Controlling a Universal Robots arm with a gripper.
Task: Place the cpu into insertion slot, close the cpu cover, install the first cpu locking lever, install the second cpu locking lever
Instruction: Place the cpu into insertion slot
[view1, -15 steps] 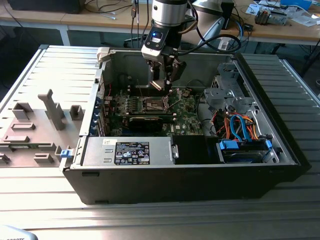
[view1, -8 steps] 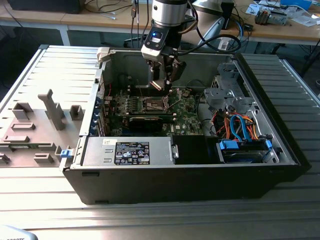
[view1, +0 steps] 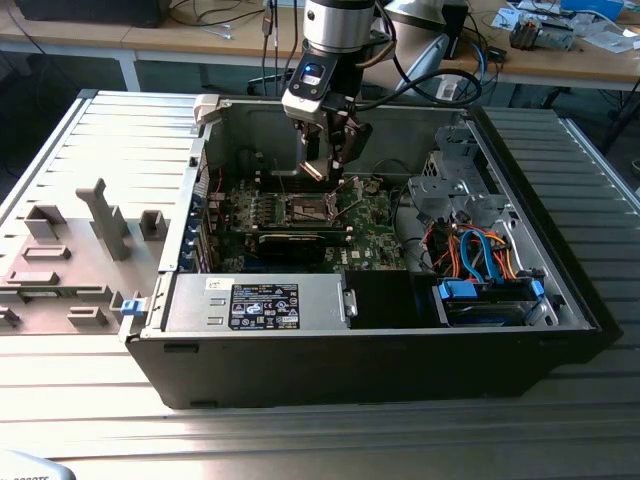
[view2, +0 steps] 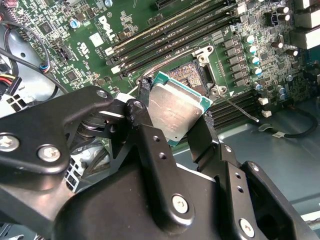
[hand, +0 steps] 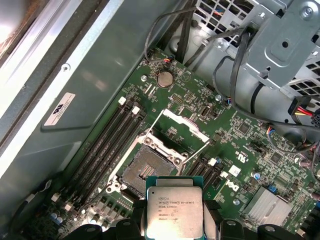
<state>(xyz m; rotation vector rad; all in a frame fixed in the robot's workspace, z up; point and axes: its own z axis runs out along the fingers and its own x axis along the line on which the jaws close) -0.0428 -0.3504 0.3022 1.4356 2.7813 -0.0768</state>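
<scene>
Step one, placing: cpu (hand: 174, 213) clamped between jaws of gripper (view1: 330, 170) above open insertion slot (hand: 146, 171), needing square alignment.

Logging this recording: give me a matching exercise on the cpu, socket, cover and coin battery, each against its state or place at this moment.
Things:
1. cpu
2. socket
3. cover
4. coin battery

States:
A. empty, contacts bare
B. swung open, off the socket
C. round, silver, sitting on the board
D. pinched in the gripper, above the board

Pairs: 1-D, 2-A, 3-B, 4-C
</scene>
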